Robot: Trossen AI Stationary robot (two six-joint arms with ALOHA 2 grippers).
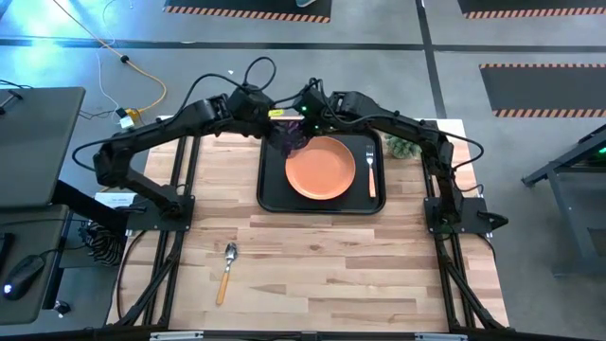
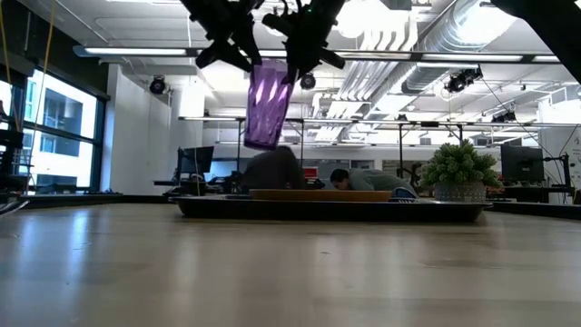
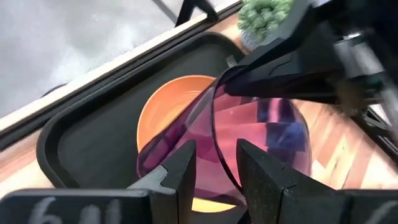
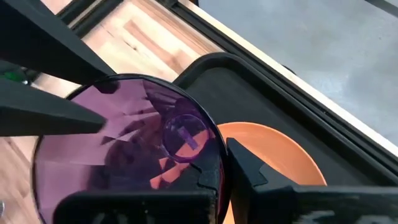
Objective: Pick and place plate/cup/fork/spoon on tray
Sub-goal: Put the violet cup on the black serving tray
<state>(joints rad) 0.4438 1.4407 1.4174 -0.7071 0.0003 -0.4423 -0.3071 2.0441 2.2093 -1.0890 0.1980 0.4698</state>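
Observation:
The translucent purple cup (image 2: 266, 104) hangs mouth up over the far left corner of the black tray (image 1: 270, 199), between both grippers. My left gripper (image 3: 216, 165) is part open around its rim and my right gripper (image 4: 221, 177) is shut on it, from opposite sides. The orange plate (image 1: 321, 169) lies flat in the middle of the tray. The fork (image 1: 370, 172) lies on the tray to the plate's right. The spoon (image 1: 227, 270) lies on the wooden table near its front left. My left gripper is part open around the cup's rim (image 3: 214, 134), one finger (image 3: 264, 174) inside the cup and one (image 3: 180, 174) outside. It comes from above on the cup's left side. The cup hangs below the fingers, slightly tilted, clear of the tray. My right gripper pinches the cup's rim (image 4: 219, 149) on the side opposite my left gripper, the wall between its two fingers (image 4: 249, 168). It comes from above on the cup's right side. The cup hangs below it, clear of the tray.
A small green potted plant (image 1: 402, 147) stands at the table's far right, beside the tray. The near half of the wooden table (image 1: 331, 275) holds only the spoon. People sit at desks in the room beyond the table (image 2: 363, 179).

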